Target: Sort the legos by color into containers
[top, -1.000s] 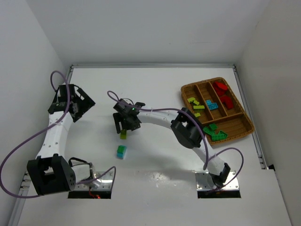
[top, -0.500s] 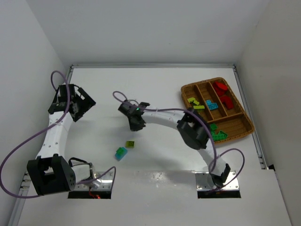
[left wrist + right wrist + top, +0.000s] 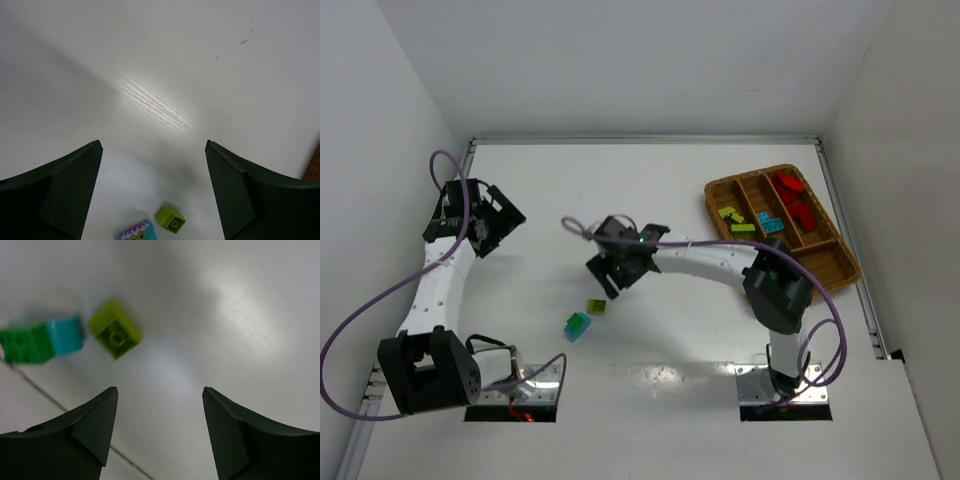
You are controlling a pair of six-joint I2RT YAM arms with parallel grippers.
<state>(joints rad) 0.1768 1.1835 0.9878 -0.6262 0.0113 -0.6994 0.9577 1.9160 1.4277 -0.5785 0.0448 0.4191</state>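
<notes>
The right jaws stand wide and empty above the tabletop [image 3: 670,190]. A yellow-green brick [image 3: 115,330] lies loose just ahead of them, beside a cyan-and-green piece [image 3: 42,340] (two bricks joined, it seems). The step looks like a pickup: lower, straddle the yellow-green brick, close, then carry it to the tray [image 3: 840,275]. The left jaws gape idle, holding nothing.

A second ago the right gripper [image 3: 159,390] stood right over the yellow-green brick [image 3: 596,306]. Now the brick lies free on the table, a little nearer and more to the right than before, close to the cyan and green brick [image 3: 578,326]. The gripper has moved right and its fingers are apart with nothing between them. The elbow of the right arm [image 3: 778,295] has swung to the right.
</notes>
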